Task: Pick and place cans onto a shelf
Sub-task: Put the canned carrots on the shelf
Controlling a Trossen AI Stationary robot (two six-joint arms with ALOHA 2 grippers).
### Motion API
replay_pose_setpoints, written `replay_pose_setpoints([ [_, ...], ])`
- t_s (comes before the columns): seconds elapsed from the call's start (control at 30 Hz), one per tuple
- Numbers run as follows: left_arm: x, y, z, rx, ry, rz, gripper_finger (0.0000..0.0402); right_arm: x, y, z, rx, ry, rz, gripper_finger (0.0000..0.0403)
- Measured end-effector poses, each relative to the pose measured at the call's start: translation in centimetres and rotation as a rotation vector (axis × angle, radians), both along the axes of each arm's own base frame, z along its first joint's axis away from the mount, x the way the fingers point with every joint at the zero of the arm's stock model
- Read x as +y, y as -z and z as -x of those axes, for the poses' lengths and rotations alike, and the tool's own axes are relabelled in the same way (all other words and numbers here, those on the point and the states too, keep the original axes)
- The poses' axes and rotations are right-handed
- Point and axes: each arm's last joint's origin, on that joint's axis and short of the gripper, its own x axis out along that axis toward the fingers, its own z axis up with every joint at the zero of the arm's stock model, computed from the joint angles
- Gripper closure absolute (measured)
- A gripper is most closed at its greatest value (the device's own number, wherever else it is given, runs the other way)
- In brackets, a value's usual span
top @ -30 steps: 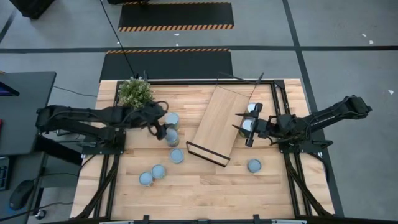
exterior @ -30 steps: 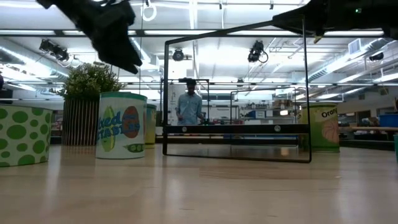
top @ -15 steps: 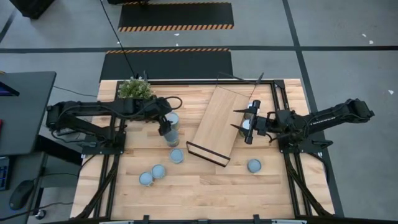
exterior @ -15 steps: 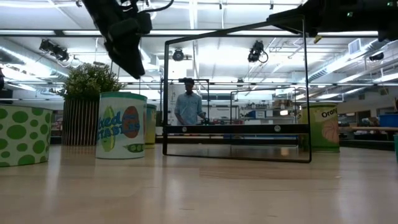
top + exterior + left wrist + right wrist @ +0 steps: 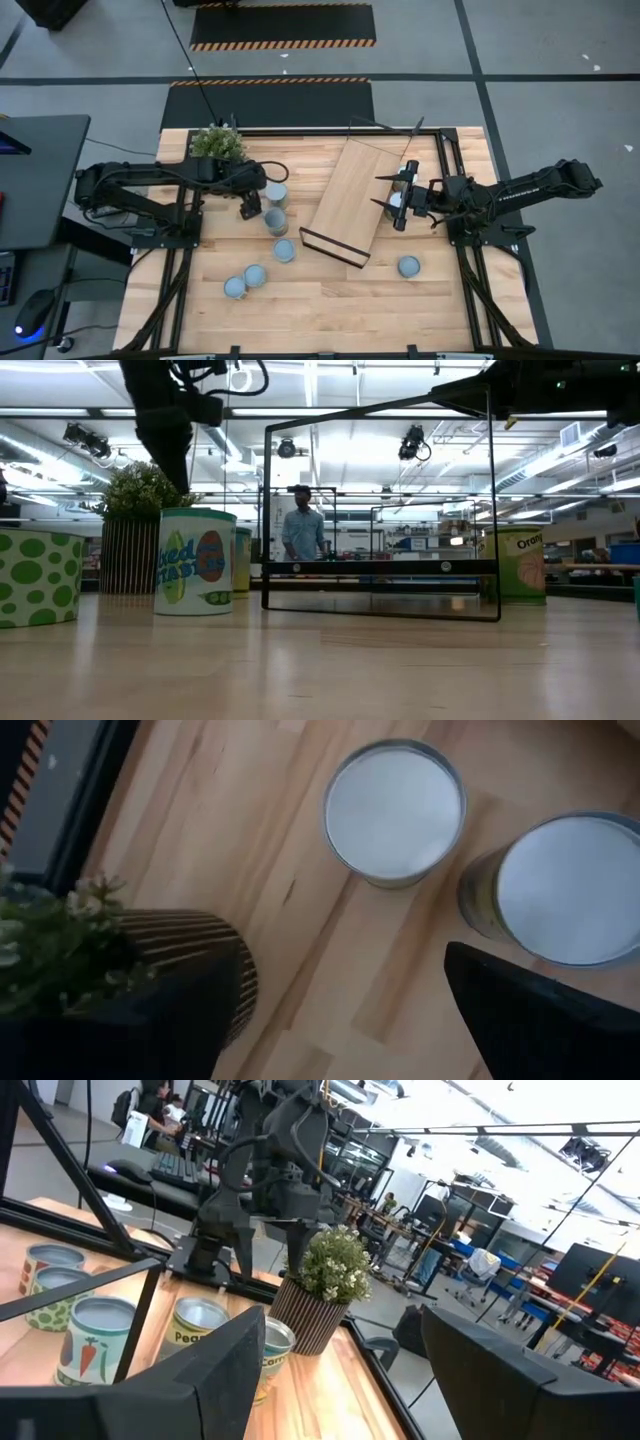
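Observation:
The shelf [image 5: 349, 200], a light-wood board with a black frame, lies slantwise mid-table. Two cans [image 5: 275, 193] [image 5: 277, 222] stand upright left of it, and three more [image 5: 284, 250] [image 5: 255, 275] [image 5: 235, 288] stand nearer the near edge. My left gripper [image 5: 249, 208] hangs open and empty just left of the first two, which show in its wrist view [image 5: 393, 810] [image 5: 570, 885]. My right gripper [image 5: 386, 195] is open and empty above the shelf's right edge, over two cans [image 5: 405, 174] [image 5: 398, 202]. Another can [image 5: 408, 266] stands alone near right.
A potted plant [image 5: 218, 145] stands at the far left, close behind my left gripper. The shelf's black frame [image 5: 380, 510] rises mid-table in the low view. A person [image 5: 304, 532] stands in the room beyond the table. There is bare tabletop along the near edge [image 5: 330, 310].
My left gripper has drawn back toward the table's left edge, away from the two cans, and has turned to point more straight down. The arm still covers part of the plant. The cans have stayed in place.

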Motion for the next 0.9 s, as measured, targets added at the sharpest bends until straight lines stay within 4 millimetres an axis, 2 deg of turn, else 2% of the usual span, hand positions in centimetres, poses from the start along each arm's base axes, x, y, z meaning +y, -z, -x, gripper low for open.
replay_pose_setpoints([
  [0.3,0.3,1.6,-0.5,0.027,0.193,-0.049,0.0049,0.0,0.0,0.0,-0.002,-0.010,-0.009,0.0125],
  [0.47,1.8,2.2,-0.8,0.010,0.107,0.031,0.0052,0.1,0.0,0.0,-0.006,-0.048,-0.023,0.0125],
  [0.57,2.8,3.5,-1.3,0.049,0.062,0.091,0.0058,0.1,-0.1,0.0,-0.013,-0.052,-0.023,0.0125],
  [0.73,3.4,5.5,-2.5,0.126,0.098,0.128,0.0065,0.1,0.1,-0.2,-0.002,-0.052,-0.026,0.0125],
  [0.9,3.6,6.8,-3.3,0.151,0.126,0.145,0.0065,0.2,0.2,-0.3,0.007,-0.051,-0.023,0.0126],
])
